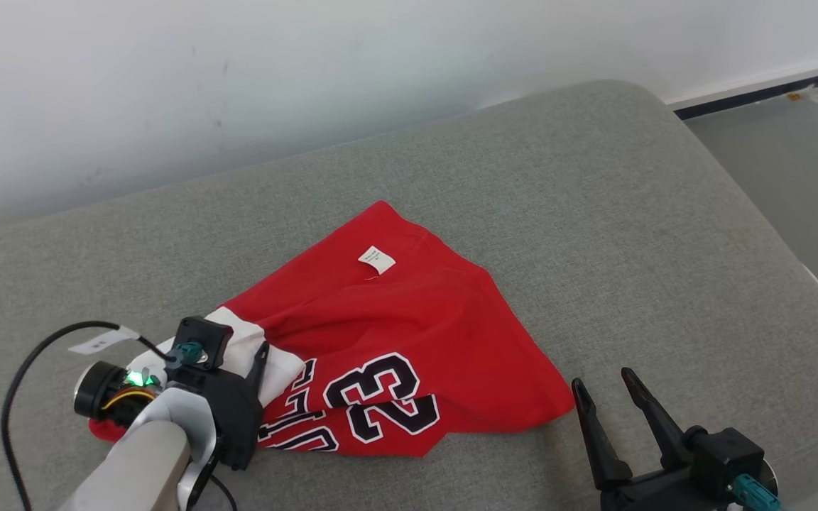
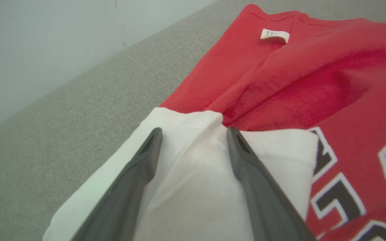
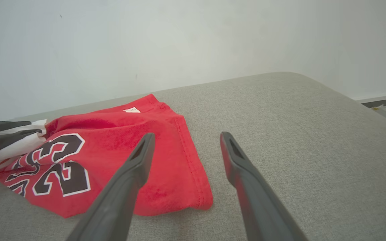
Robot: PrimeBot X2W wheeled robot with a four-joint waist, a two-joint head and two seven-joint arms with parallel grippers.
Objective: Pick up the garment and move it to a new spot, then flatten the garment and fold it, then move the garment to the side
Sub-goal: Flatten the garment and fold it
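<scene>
Grey cushion [image 1: 593, 213]: carries a crumpled red garment [image 1: 395, 326], numbered 23, toward its near left edge. Left gripper [image 2: 193, 130]: jaws spread wide, straddling the garment's white sleeve [image 2: 193, 180], not closed on it. Right gripper [image 1: 602, 380]: jaws wide apart, empty, just beside the garment's right corner.

Home-like room: grey fabric sofa cushion [image 1: 593, 213] against plain white wall [image 1: 238, 71].

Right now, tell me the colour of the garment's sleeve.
White sleeve, clearest in the left wrist view.
</scene>
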